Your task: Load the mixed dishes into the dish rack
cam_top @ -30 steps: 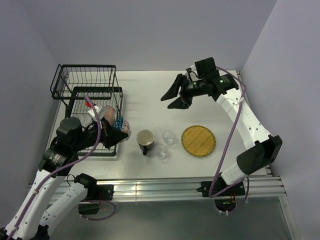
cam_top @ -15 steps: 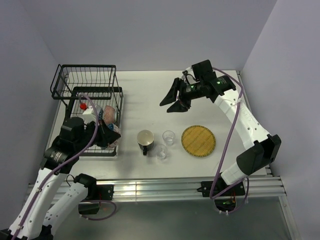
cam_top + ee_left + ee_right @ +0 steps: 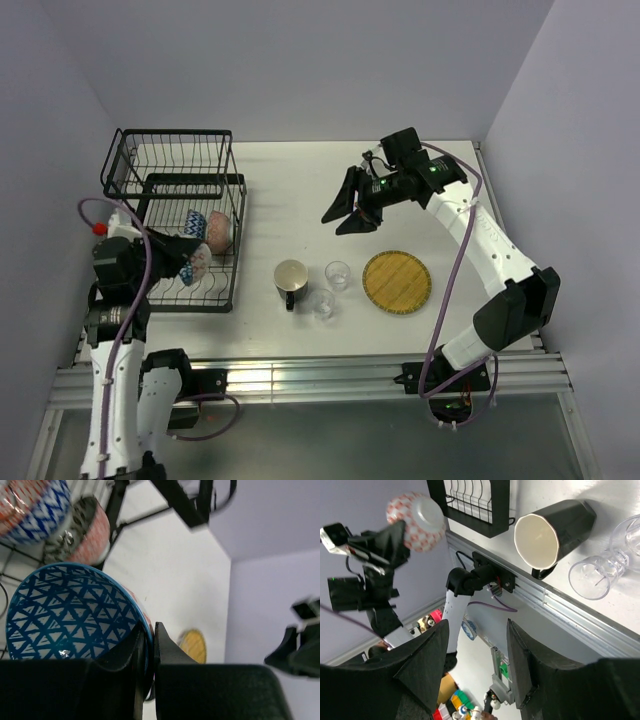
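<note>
My left gripper (image 3: 188, 258) is shut on the rim of a small bowl (image 3: 70, 610), blue triangles inside and red-patterned outside, held over the front of the black wire dish rack (image 3: 170, 185). That bowl also shows in the right wrist view (image 3: 416, 522). Two more patterned bowls (image 3: 195, 222) (image 3: 219, 230) stand in the rack's lower tier. The dark mug (image 3: 291, 281) stands upright, with two clear glasses (image 3: 338, 274) (image 3: 322, 303) and the yellow plate (image 3: 397, 281) on the table. My right gripper (image 3: 345, 208) is open and empty, above the table behind the glasses.
The rack's raised upper basket (image 3: 170, 160) holds nothing. The rack stands against the left wall. The mug (image 3: 555, 532) and one glass (image 3: 600, 570) lie close to the table's front rail (image 3: 570, 615). A wall rises on the right.
My left arm has swung left, carrying the bowl from the rack's right front edge to over its front middle. My right gripper has shifted slightly and stays open.
</note>
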Tool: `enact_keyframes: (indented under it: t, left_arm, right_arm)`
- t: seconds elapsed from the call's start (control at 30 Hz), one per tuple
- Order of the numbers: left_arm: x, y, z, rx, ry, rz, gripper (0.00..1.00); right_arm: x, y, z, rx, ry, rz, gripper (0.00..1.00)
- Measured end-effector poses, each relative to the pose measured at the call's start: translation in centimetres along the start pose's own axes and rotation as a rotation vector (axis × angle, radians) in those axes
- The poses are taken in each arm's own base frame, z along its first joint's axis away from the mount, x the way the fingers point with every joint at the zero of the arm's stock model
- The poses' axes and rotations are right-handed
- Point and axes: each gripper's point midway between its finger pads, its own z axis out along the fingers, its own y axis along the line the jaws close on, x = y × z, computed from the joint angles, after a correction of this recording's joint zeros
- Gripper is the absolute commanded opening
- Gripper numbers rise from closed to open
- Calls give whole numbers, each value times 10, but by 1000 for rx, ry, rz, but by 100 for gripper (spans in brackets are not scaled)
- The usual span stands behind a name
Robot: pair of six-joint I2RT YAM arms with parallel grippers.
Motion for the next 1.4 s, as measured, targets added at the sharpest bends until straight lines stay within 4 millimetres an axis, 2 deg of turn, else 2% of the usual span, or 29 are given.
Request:
enact_keyframes:
  t: [0.1, 0.2, 0.43, 0.7, 0.9, 1.13, 1.4]
  left_arm:
    - [-35, 20, 6, -30, -94, -96, 0]
    - [-56, 42, 11, -77, -144, -163, 0]
    - [-61, 55, 14, -111, -138, -198, 0]
    - [-93, 88, 11, -215, -260, -283, 0]
    - [-118, 92, 31, -167, -297, -309, 0]
    - [-122, 97, 60, -51, -229, -299, 0]
    - [-124, 102, 89, 85, -132, -270, 0]
  right_arm:
    - [4, 0, 0, 2, 7, -11, 57]
    - [9, 2, 2, 3, 21, -25, 57]
    - [26, 7, 9, 5, 66, -53, 56]
    - [59, 14, 30, 26, 167, -106, 56]
    - [75, 32, 46, 26, 234, -154, 55]
    - [65, 56, 48, -7, 218, -190, 54]
    - [65, 58, 46, -9, 213, -198, 54]
